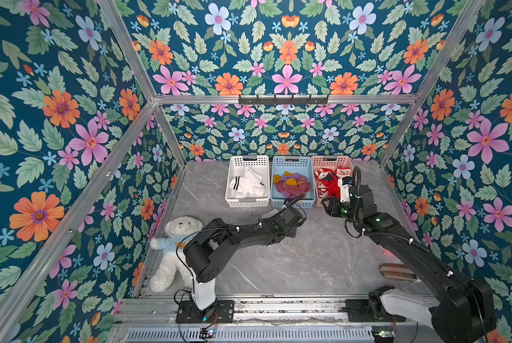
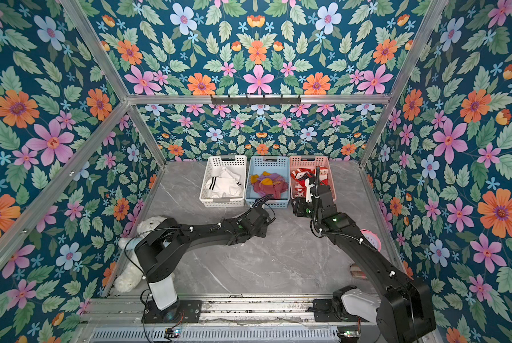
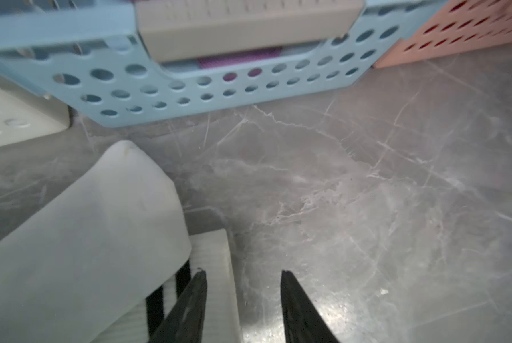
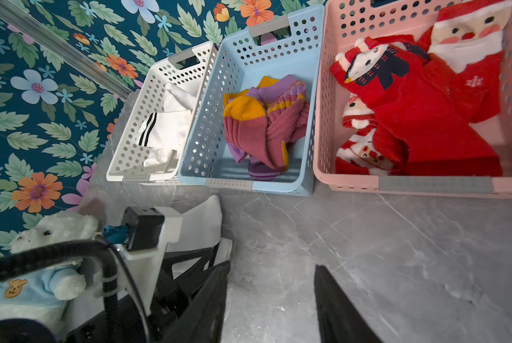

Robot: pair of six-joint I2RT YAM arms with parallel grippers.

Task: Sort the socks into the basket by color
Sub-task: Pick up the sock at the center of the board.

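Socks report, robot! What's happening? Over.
Left gripper, right gripper open, empty. White black-striped sock lying on grey marble table beside left gripper. Nothing blocking white perforated basket.

Tabletop (image 1: 308,258) mostly bare; baskets (image 1: 292,167) wall the back.

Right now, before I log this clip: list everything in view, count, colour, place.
white basket: one, white, far end of table, left of row
blue basket: one, blue, middle
pink basket: one, pink, right
striped socks: several, white, in white basket
ribbed socks: several, maroon-purple-mustard, in blue basket
Santa socks: several, red, in pink basket
loose sock: one, white, black-striped, on table beside left gripper
teddy bear: one, white, table's left edge
plaid item: one, beige, table's right edge
left gripper: one, black, open
right gripper: one, black, open, near pink basket
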